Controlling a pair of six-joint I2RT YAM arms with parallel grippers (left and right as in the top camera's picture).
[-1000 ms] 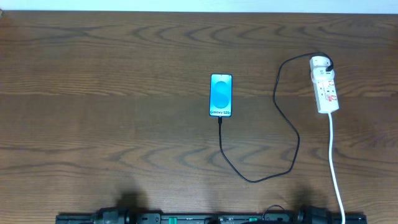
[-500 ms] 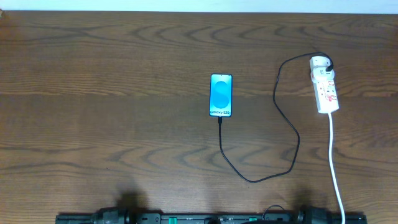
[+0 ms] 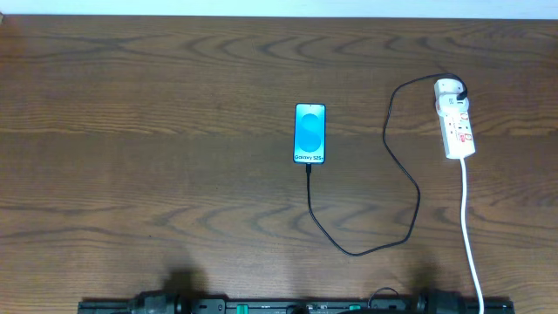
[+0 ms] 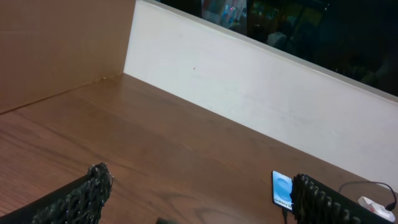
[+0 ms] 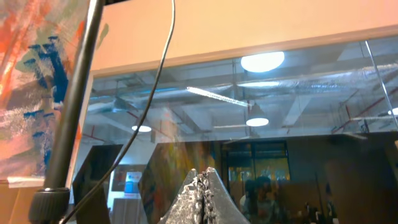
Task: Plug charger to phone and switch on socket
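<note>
The phone (image 3: 310, 133) lies flat mid-table with its blue screen up. The black charger cable (image 3: 384, 244) runs from the phone's near end, where its tip (image 3: 309, 167) touches the phone, in a loop up to the rounded white plug on the socket (image 3: 455, 122) at the right. In the left wrist view the phone (image 4: 282, 189) shows at the lower right, partly behind one finger. My left gripper (image 4: 199, 199) is open and empty, far from the phone. My right gripper (image 5: 203, 177) is shut on nothing and points up at the room.
The socket's white cord (image 3: 467, 227) runs down toward the table's front edge. The arm bases (image 3: 296, 305) sit along the front edge. A white wall board (image 4: 249, 93) borders the far side of the wooden table (image 3: 131, 174).
</note>
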